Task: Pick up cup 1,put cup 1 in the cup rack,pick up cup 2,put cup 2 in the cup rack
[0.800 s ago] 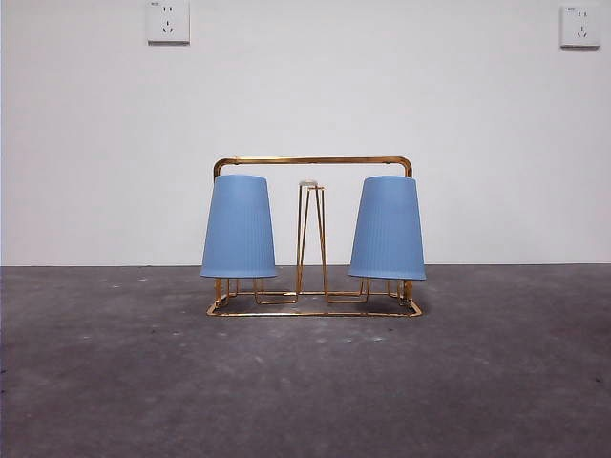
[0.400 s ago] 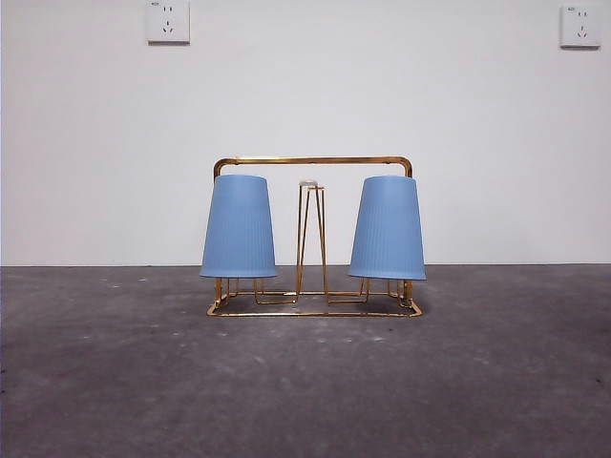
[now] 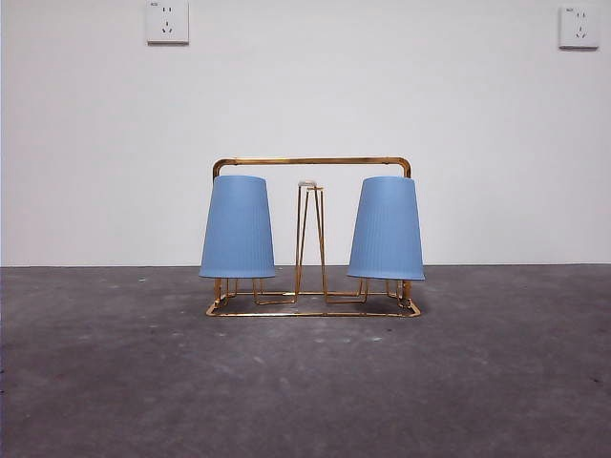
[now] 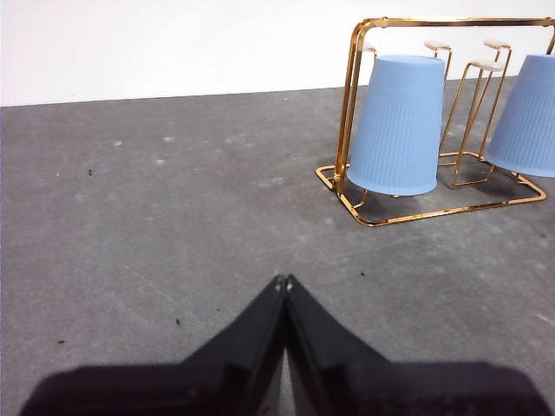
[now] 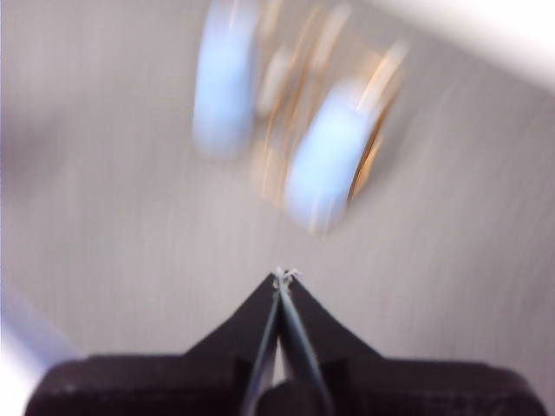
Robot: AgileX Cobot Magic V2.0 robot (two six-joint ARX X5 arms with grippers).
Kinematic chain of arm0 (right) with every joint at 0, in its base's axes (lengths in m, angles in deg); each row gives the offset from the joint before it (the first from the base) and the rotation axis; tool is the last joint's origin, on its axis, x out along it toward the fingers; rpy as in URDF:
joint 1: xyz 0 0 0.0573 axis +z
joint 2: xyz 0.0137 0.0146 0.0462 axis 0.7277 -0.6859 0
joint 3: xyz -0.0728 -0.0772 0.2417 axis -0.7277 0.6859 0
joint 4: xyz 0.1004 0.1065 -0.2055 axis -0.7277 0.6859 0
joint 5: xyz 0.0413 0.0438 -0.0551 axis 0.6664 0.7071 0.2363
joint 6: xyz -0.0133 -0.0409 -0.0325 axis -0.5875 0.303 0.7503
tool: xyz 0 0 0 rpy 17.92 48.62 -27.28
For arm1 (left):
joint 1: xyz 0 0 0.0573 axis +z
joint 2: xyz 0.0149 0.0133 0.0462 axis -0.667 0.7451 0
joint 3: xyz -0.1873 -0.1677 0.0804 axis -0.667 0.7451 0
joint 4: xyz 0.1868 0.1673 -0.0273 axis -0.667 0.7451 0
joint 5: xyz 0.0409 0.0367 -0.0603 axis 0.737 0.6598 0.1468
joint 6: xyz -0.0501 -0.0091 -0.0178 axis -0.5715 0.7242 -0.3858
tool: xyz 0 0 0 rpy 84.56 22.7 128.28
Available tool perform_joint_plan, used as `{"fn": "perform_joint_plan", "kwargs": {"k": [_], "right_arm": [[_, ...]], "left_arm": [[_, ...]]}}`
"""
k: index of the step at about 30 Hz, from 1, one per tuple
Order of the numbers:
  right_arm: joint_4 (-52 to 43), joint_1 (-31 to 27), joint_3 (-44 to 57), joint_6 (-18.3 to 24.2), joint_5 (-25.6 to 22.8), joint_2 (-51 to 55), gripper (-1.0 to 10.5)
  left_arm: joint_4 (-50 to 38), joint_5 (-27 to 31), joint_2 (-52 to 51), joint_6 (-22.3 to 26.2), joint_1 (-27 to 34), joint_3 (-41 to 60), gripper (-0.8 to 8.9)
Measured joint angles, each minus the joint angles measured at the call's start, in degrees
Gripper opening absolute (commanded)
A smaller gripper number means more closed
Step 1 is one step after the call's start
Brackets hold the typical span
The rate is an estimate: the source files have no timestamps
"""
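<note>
Fingers [image 4: 284, 282] shut, grey table [image 3: 305, 382] (scuffed).

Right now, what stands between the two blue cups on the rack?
In the front view, only a bare upright hairpin peg of the cup rack stands between the left cup and the right cup; no other object.

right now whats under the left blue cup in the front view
Gold peg feet of the cup rack show below the left blue cup; the peg's upper part inside is covered.

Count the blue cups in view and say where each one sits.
2. One ribbed blue plastic cup hangs upside down on the gold wire cup rack at its left end in the front view; the other blue cup at its right end.
</note>
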Motion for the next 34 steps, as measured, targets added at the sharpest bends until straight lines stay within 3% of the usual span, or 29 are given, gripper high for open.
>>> {"fn": "perform_joint_plan", "kwargs": {"k": [3,7,11,21,27,34], "right_arm": [[-9.3,-8.4,2.5,-0.9,4.5,5.5,0.0],[-17.7,-18.5,8.8,-0.8,3.4,13.0,0.0],[-26.8,-24.3,19.7,-0.2,1.9,20.2,0.0],[-47.9,-25.3,56.8,-1.6,1.9,37.7,0.0],[-50.5,-25.3,72.2,-2.9,1.9,45.2,0.0],[-50.6,-25.3,81.2,-3.3,1.9,51.3,0.0]], "left_arm": [[0.0,0.0,0.0,0.0,0.0,0.0,-0.03],[0.0,0.0,0.0,0.0,0.0,0.0,-0.03],[0.0,0.0,0.0,0.0,0.0,0.0,-0.03],[0.0,0.0,0.0,0.0,0.0,0.0,-0.03],[0.0,0.0,0.0,0.0,0.0,0.0,-0.03],[0.0,0.0,0.0,0.0,0.0,0.0,-0.03]]}}
